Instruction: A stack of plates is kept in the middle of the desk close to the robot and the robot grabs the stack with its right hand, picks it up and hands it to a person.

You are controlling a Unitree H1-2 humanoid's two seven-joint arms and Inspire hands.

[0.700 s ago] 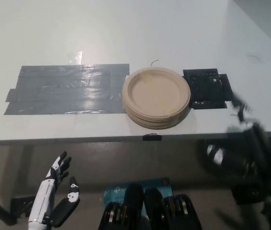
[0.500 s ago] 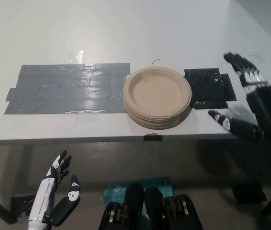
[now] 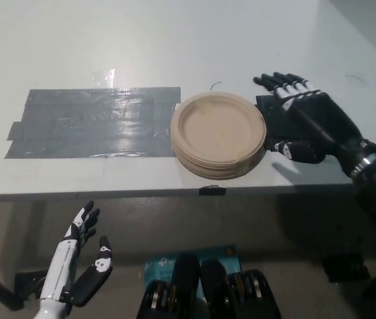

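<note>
Reaching across the desk (image 3: 175, 40), the black right hand (image 3: 304, 123) hovers spread just beside the stack of plates (image 3: 218, 135) near the front edge, not yet touching. Next I'd expect it to close around the stack's rim. The white left hand (image 3: 82, 259) hangs open below.

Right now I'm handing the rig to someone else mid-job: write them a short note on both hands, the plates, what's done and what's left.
Right hand: open, fingers spread, above the desk just right of the stack of plates, over the black patch; not visibly touching the plates.
Left hand: open, resting below the desk edge at lower left.
Stack of plates: sits near the front edge of the desk, beside the grey tape patch.
Done: right hand brought alongside the stack.
Left: close on the stack, lift it, pass it to a person. No person is in view.
</note>
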